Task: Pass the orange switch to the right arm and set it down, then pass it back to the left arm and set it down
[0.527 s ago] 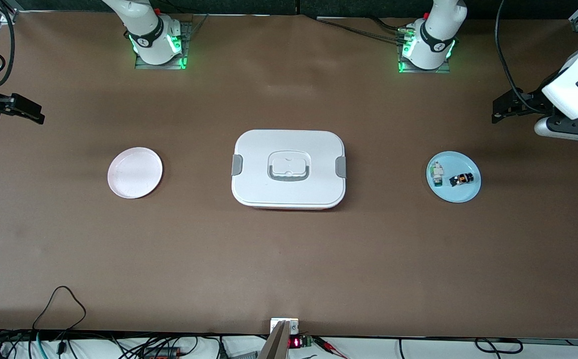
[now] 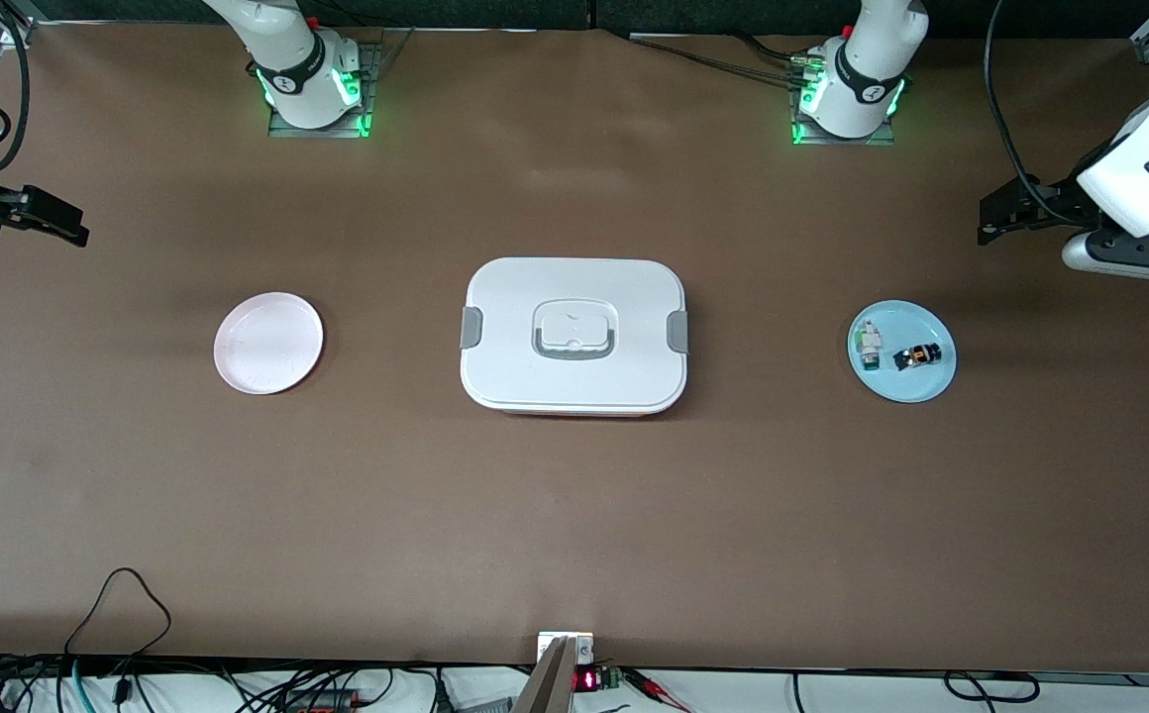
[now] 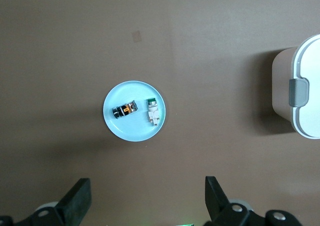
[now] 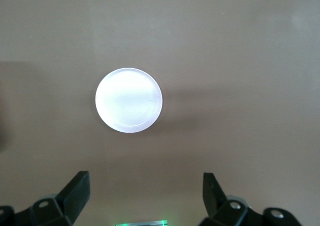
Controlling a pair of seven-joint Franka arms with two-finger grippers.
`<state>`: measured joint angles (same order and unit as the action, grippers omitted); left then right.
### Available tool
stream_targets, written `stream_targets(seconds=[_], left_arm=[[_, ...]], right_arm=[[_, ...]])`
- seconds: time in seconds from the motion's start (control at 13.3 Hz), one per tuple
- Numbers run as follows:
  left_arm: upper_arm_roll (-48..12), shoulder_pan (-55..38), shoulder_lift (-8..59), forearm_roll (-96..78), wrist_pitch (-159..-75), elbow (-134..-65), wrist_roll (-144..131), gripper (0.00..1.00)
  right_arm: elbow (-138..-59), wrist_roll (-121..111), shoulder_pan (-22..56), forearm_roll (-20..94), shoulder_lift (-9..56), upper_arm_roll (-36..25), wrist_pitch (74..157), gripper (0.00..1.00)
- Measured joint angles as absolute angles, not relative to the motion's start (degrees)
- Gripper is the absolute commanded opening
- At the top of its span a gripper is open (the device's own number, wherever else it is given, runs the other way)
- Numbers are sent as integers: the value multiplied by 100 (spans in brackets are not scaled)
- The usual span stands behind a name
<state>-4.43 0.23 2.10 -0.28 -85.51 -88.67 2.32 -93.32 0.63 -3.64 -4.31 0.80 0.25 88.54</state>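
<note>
The switch is lying on the blue plate; the left gripper and right gripper are hovering wide, holding nothing.

A robotics lab is showing here: two white arms are standing bolted on plates with green lights glowing at a brown counter, while loose cables and electronics are crowding its nearest edge.

Orange switch on blue plate; box mid-table.
</note>
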Motion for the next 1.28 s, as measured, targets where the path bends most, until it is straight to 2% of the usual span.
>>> stream_targets(seconds=[0.38,0.75,1.05,1.28], left_arm=[[-440,28,210,-28,-8550,-8867,232,100],[-437,112,300,-24,-8186,-8937,276,100],[-423,409,799,-23,-8221,-9068,495,100],[-412,645,1187,-22,-8748,-9242,613,100]], right_arm=[[-9332,63,-363,-430,80,25,8854,100],[-9331,63,-362,-429,80,26,8854,100],[-9331,63,-362,-429,80,27,8854,100],[-9331,63,-362,-429,80,27,8853,100]])
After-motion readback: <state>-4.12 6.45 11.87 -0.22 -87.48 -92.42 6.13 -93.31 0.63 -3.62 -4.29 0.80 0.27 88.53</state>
